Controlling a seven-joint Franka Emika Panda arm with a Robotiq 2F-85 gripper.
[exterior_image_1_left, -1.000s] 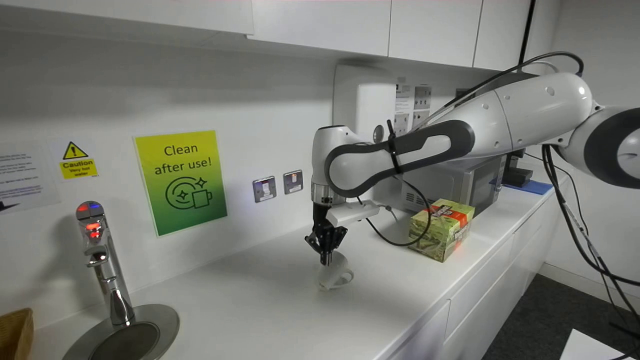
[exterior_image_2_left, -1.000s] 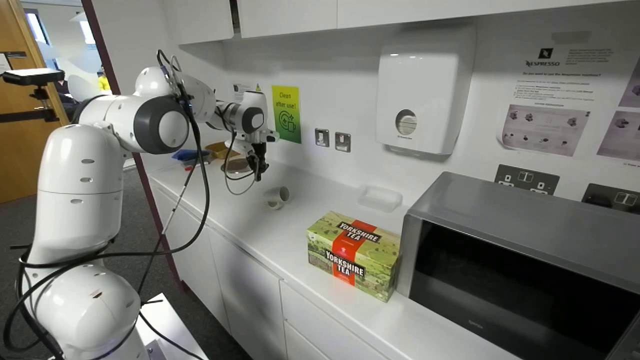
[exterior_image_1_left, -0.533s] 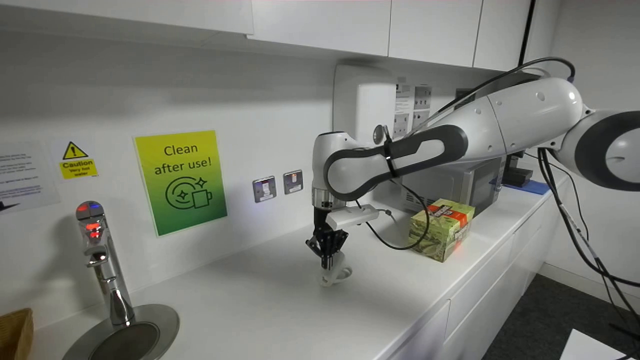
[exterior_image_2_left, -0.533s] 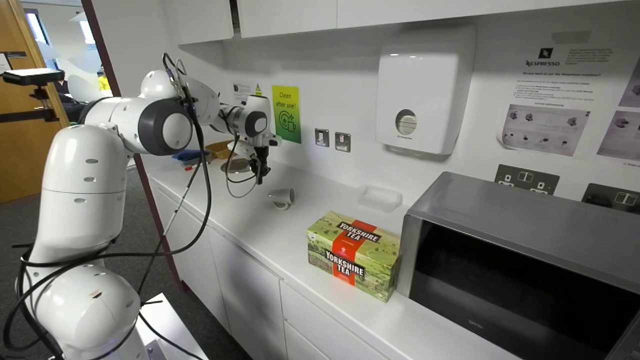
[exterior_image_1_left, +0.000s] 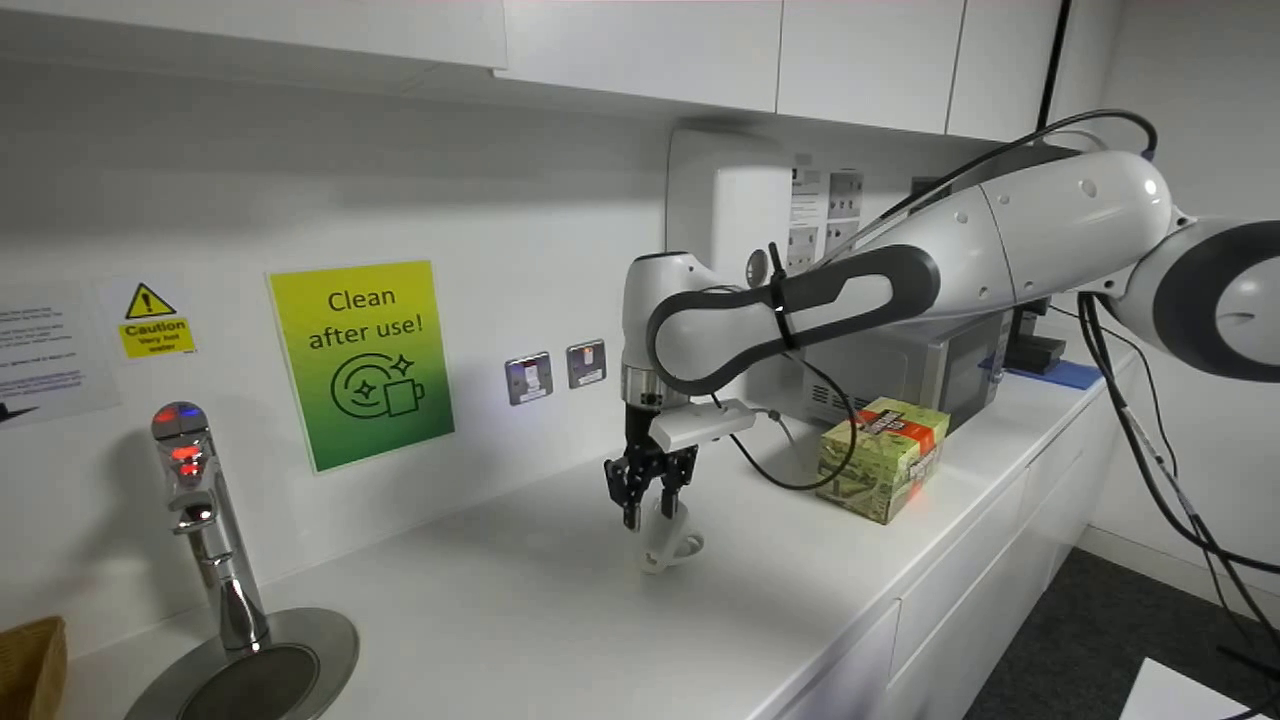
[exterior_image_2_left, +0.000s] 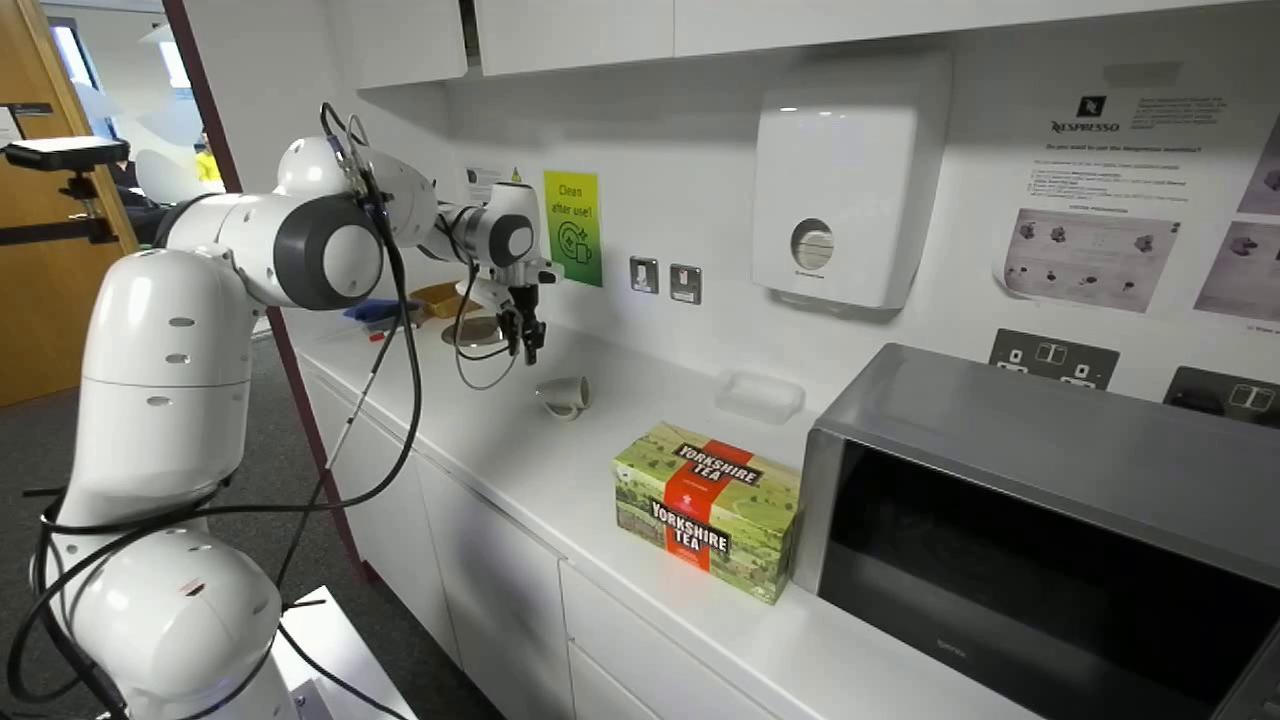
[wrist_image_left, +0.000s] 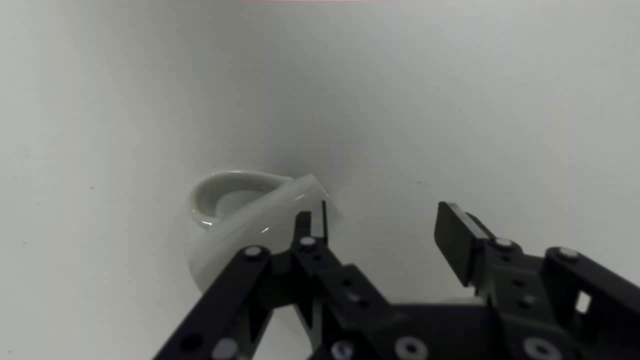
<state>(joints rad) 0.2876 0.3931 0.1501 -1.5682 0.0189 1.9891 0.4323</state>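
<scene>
A white mug (wrist_image_left: 240, 235) lies on its side on the white counter, its handle (wrist_image_left: 235, 175) toward the upper left in the wrist view. My black gripper (wrist_image_left: 380, 212) stands open above the counter with nothing between its fingers. In the wrist view the left finger (wrist_image_left: 302, 225) overlaps one end of the mug, while the right finger (wrist_image_left: 460, 240) is over bare counter. In an exterior view the gripper (exterior_image_2_left: 522, 353) hangs above the mug (exterior_image_2_left: 566, 392), with a gap between them. Seen from elsewhere, the gripper (exterior_image_1_left: 651, 514) partly hides the mug (exterior_image_1_left: 655, 550).
A Yorkshire Tea box (exterior_image_2_left: 707, 510) stands beside a microwave (exterior_image_2_left: 1040, 530). Near the wall is a clear plastic container (exterior_image_2_left: 760, 397). A tap (exterior_image_1_left: 210, 540) rises by a round sink (exterior_image_1_left: 335, 640), with a wicker basket (exterior_image_1_left: 35, 660) at the edge. Wall cabinets (exterior_image_1_left: 640, 50) hang overhead.
The shut gripper dipped toward the mug, then rose slightly and opened its jaws. The mug has shifted and turned a little on the counter since one second ago.
</scene>
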